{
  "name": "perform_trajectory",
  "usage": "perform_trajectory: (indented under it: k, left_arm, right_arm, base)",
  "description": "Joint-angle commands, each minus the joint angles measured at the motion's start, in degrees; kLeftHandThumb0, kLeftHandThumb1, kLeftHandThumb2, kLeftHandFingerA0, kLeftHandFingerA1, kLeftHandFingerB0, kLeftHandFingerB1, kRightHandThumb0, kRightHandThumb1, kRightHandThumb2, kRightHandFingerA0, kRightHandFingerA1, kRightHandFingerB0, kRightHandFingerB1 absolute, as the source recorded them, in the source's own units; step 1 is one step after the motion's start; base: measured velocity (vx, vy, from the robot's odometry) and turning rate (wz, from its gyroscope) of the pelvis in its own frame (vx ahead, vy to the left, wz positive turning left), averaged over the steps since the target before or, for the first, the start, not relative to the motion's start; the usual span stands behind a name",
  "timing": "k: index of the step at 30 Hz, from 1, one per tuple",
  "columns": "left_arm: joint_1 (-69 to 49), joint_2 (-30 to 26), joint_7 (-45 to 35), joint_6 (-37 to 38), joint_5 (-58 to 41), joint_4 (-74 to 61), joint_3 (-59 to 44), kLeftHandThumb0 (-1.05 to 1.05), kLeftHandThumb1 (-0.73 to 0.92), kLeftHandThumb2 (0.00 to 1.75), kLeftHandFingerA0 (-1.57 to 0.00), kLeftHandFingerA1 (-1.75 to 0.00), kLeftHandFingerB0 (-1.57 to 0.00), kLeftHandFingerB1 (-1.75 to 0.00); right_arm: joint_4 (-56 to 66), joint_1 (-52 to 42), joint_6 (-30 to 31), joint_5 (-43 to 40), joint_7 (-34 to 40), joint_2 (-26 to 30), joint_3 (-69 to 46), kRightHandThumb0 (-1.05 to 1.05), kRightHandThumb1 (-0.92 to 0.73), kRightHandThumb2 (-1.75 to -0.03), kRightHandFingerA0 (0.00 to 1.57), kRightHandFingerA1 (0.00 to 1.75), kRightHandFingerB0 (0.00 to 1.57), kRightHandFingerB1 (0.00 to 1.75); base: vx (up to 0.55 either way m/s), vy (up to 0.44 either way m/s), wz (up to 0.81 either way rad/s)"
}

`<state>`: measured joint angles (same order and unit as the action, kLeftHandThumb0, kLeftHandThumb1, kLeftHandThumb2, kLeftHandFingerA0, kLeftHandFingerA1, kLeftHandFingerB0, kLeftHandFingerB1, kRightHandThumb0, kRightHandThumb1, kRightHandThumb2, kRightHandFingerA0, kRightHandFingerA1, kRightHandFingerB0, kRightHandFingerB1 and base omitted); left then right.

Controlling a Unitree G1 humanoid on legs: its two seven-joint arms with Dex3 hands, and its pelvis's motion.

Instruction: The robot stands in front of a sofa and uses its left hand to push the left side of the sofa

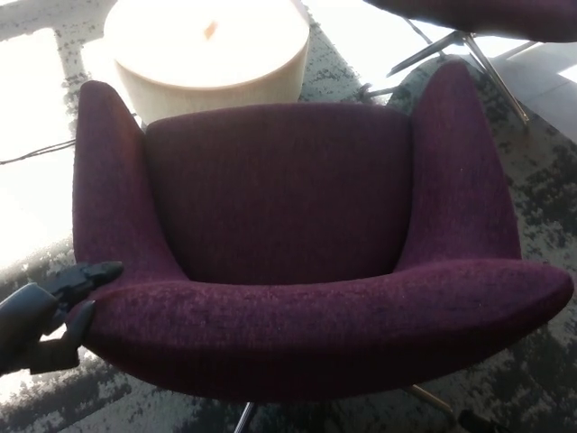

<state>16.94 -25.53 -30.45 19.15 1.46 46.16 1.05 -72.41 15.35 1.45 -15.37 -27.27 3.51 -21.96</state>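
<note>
A dark purple upholstered sofa chair (297,225) fills the head view, its curved back nearest me and its seat facing away. My left hand (50,311) is at the picture's lower left, black, its fingers spread and holding nothing, fingertips against the chair's left rear corner where the left arm (108,189) meets the back. My right hand does not show.
A round cream table (207,54) stands just beyond the chair. Part of another purple chair on metal legs (469,41) is at the top right. A thin black cable (36,153) runs across the floor at left. Mottled grey carpet lies all around.
</note>
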Motion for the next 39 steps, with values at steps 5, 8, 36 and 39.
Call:
perform_trajectory:
  k: [5, 8, 36, 39]
  left_arm:
    - [-4.03, 1.63, 5.35, 4.42, -3.10, 4.41, -5.76, -0.86, 0.82, 1.18, -0.04, -0.40, -0.12, -0.27]
    - [-7.49, 4.12, 6.17, 7.62, -5.91, 8.27, -10.27, -0.95, 0.83, 1.19, -0.18, -0.47, 0.00, -0.33]
    - [-20.70, 12.20, 8.75, 12.73, -3.21, 21.72, -9.25, -0.79, 0.92, 0.78, -0.07, -0.23, -0.08, -0.25]
    - [-20.63, 12.15, 8.03, 12.79, -3.86, 21.44, -9.44, -0.88, 0.82, 0.92, -0.09, -0.24, -0.09, -0.25]
  right_arm:
    - [-0.12, -0.81, -0.15, 0.04, 1.11, 0.26, 0.15, -0.55, -0.27, -1.50, 0.37, 1.41, 0.29, 1.22]
    - [-0.05, -1.55, -0.68, 0.00, 0.87, 0.17, 0.28, -0.55, -0.29, -1.42, 0.34, 1.45, 0.23, 1.24]
    - [0.14, -1.59, 0.16, -1.37, 0.93, -0.22, -1.50, -0.61, -0.28, -1.45, 0.52, 1.27, 0.44, 1.13]
    - [0.24, -1.44, 0.23, -1.26, 0.98, -0.42, -1.39, -0.62, -0.27, -1.40, 0.54, 1.26, 0.44, 1.11]
  base:
    - [0.00, 0.000, 0.00]
    - [0.00, 0.000, 0.00]
    - [0.00, 0.000, 0.00]
    - [0.00, 0.000, 0.00]
